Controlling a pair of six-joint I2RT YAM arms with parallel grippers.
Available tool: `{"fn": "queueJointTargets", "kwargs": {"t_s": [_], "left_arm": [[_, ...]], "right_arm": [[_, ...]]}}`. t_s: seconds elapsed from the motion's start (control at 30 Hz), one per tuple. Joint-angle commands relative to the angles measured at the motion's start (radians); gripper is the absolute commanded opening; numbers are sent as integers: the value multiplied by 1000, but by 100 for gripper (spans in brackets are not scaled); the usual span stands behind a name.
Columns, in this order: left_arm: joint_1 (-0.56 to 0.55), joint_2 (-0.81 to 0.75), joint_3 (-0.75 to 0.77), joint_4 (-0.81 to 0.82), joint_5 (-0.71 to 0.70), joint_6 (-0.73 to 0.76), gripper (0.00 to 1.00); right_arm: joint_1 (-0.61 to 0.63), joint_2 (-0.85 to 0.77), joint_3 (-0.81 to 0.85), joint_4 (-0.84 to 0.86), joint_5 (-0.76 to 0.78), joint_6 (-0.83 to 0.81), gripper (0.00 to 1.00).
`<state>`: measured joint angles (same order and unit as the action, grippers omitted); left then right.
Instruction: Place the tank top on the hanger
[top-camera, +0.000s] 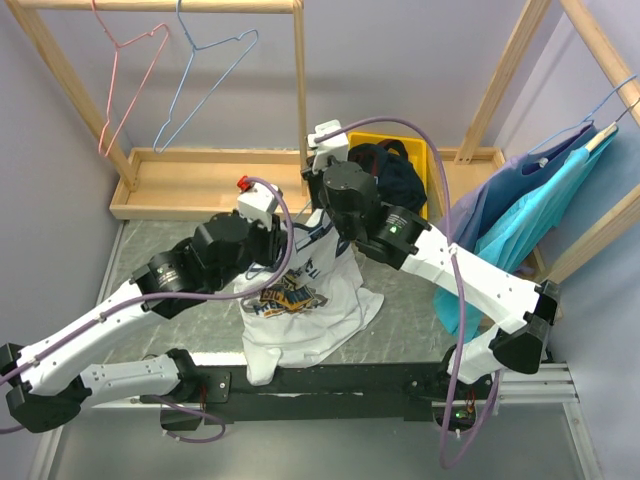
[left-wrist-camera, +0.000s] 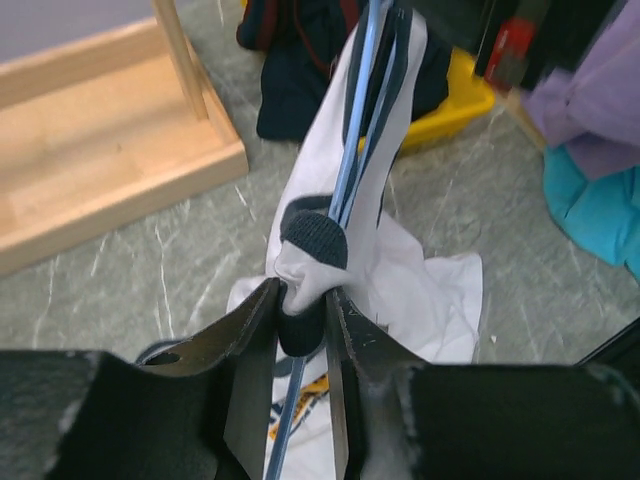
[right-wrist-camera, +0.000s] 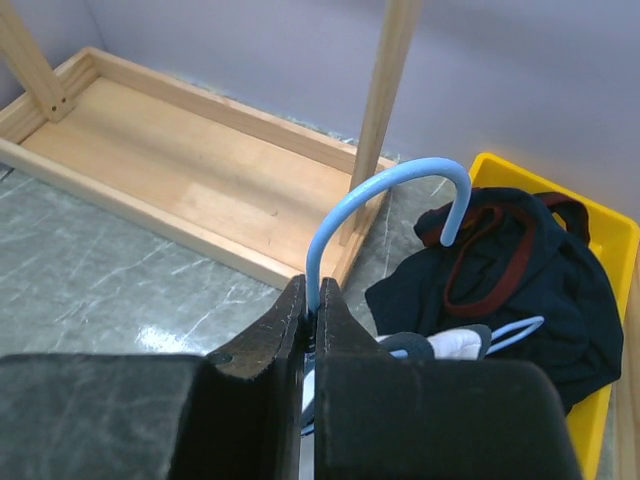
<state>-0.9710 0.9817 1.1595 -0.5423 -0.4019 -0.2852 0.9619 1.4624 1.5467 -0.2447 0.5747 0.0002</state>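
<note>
Right pincer (right-wrist-camera: 310, 330): jaws pressed together, pinching the neck of the hanger (right-wrist-camera: 385, 190) just below its light-blue hook, which arches up over the gap. Left pincer (left-wrist-camera: 302, 330): jaws only slightly parted, with a bunched fold of the tank top (left-wrist-camera: 390, 270) and its navy-trimmed edge between them; the frames do not settle whether the cloth is gripped or merely lying in the gap. The hanger's wire runs up through the white fabric from this pincer toward the right one. In the overhead view the tank top hangs between the two wrists, its printed chest graphic facing up and its lower hem spread on the grey bench (top-camera: 180, 240). Beyond the right pincer, a yellow bin (right-wrist-camera: 610, 240) holds a dark navy garment (right-wrist-camera: 520, 290) with red trim. A wooden rack (top-camera: 200, 180) stands at the bench's far side, carrying a pink hanger (top-camera: 125, 90) and a second blue hanger (top-camera: 205, 85). Teal and purple shirts (top-camera: 530, 210) hang at the right.
</note>
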Motion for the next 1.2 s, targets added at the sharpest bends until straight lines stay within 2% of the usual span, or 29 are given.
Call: {"fn": "queueJointTargets", "kwargs": {"t_s": [0.0,0.13,0.2,0.27,0.3,0.37,0.43,0.7,0.8,0.93,1.07,1.1,1.17], "left_arm": [[2,41,92,48,-6,81,31],[9,77,152,44,0,115,33],[15,81,196,41,2,132,44],[21,83,245,45,14,142,50],[28,84,264,53,21,146,58],[29,89,320,59,41,155,61],[31,86,356,74,49,162,71],[29,5,434,218,94,201,86],[29,-3,468,210,98,219,89],[29,11,502,133,97,235,86],[31,-23,447,67,141,218,78],[29,-40,430,36,149,218,73],[29,-57,376,16,170,221,72]], "right_arm": [[20,-40,70,-31,42,-43,0],[23,-47,107,-62,66,-54,0],[21,-42,160,-79,85,-62,0],[20,-28,211,-119,85,-84,0],[23,-22,267,-134,86,-88,0],[23,1,326,-182,93,-112,0],[21,16,410,-218,120,-147,0],[26,84,705,-300,125,-279,0],[28,119,823,-338,99,-302,0],[34,115,813,-335,90,-293,0],[34,50,620,-294,62,-247,0],[35,38,580,-282,45,-229,0],[37,9,493,-251,37,-210,0]]}}
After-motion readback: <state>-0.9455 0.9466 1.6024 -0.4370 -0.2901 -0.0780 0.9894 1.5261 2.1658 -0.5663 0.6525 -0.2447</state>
